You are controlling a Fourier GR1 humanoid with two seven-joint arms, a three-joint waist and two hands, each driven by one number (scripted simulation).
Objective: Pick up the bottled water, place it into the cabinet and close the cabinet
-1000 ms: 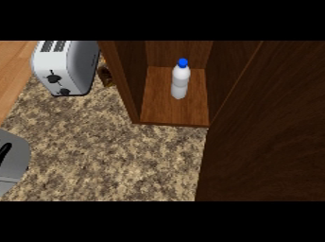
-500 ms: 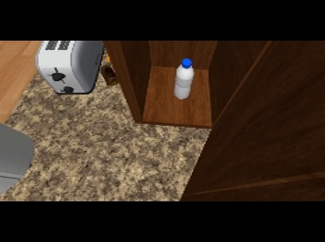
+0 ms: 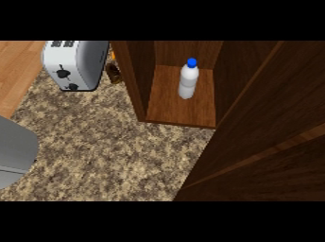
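Observation:
The bottled water point(image 3: 187, 80), white with a blue cap, stands upright on the wooden shelf inside the cabinet point(image 3: 183, 112). The dark wooden cabinet door point(image 3: 277, 142) fills the right side of the head view, and its edge slants down across the cabinet's opening. Only the grey left forearm point(image 3: 5, 151) shows, at the left edge; its hand is out of the picture. Neither the right arm nor its hand shows.
A silver toaster point(image 3: 74, 64) stands at the back left on the speckled stone counter point(image 3: 109, 151). A small dark object point(image 3: 114, 73) sits between the toaster and the cabinet's side wall. A light wooden surface point(image 3: 8, 66) lies at far left.
The cabinet door has swung leftward and covers more of the view. The left hand's black fingers, seen a second ago, have left the picture; only the forearm remains.

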